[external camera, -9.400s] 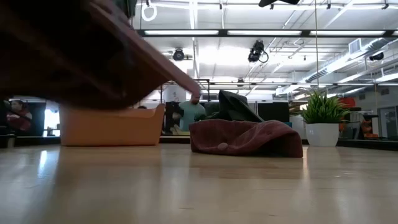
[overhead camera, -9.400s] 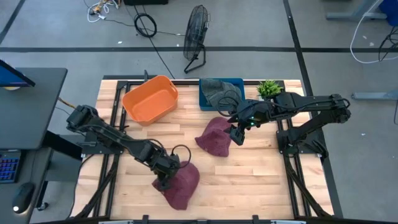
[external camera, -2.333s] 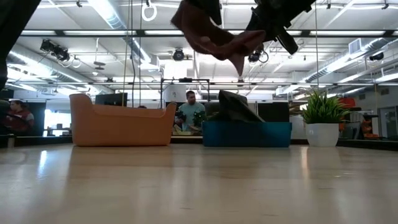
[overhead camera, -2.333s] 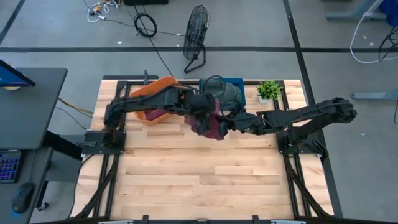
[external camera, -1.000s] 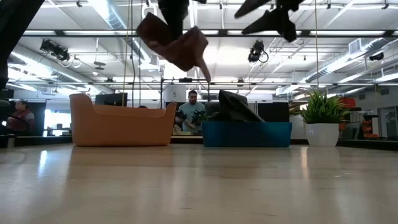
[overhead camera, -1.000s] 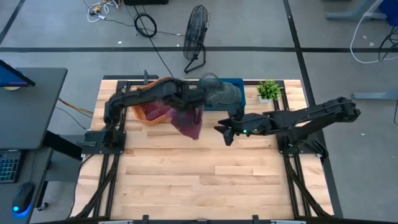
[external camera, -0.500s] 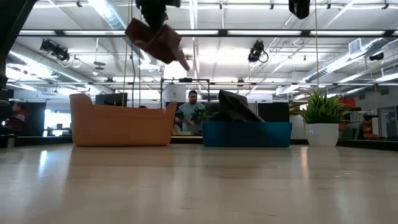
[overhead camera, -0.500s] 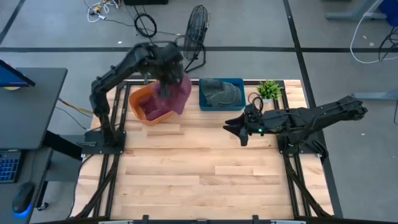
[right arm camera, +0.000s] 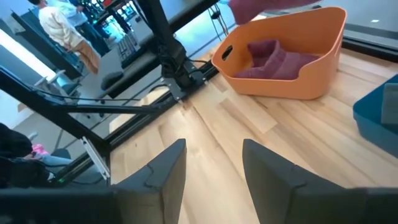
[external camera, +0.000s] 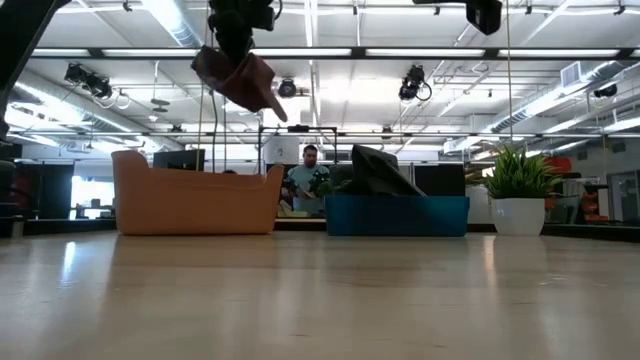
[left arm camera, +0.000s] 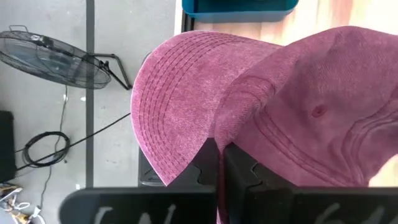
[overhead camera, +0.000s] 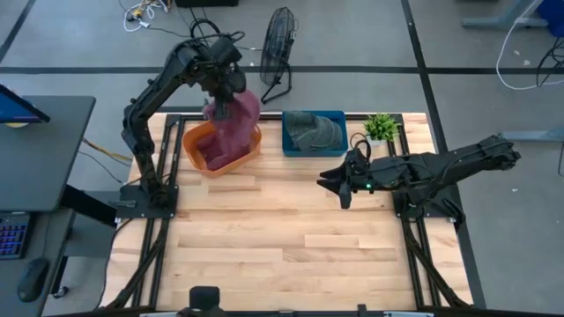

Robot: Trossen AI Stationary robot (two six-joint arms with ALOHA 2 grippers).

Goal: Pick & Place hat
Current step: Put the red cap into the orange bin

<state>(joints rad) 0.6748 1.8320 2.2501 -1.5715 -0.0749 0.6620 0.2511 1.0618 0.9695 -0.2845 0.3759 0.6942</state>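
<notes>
A maroon cap (overhead camera: 234, 123) hangs from my left gripper (overhead camera: 220, 85), which is shut on it high above the orange bin (overhead camera: 192, 141). The low view shows the cap (external camera: 238, 78) in the air over the bin (external camera: 195, 205). A second maroon hat (right arm camera: 273, 61) lies inside the bin (right arm camera: 314, 78). My right gripper (overhead camera: 338, 185) is partly open and hovers over the table's right half, touching nothing; its fingers partly spread around the gripper midpoint (right arm camera: 214, 174). My left gripper pinches the cap between its two fingers where the brim (left arm camera: 177, 93) meets the crown (left arm camera: 239, 134). The fingers come from above, pointing down. The cap is lifted clear and hangs below them, its brim toward the table's far side.
A blue bin (overhead camera: 291, 145) with grey hats (overhead camera: 313, 130) stands at the far edge beside the orange bin. A small potted plant (overhead camera: 381, 126) stands right of it. A floor fan (overhead camera: 278, 40) is beyond the table. Bare wood lies toward the near edge.
My left arm has carried the cap up and toward the far-left, from over the table beside the blue bin to a spot above the orange bin. The cap has swung with it, hanging. My right gripper has drawn back a little toward the table's right.
</notes>
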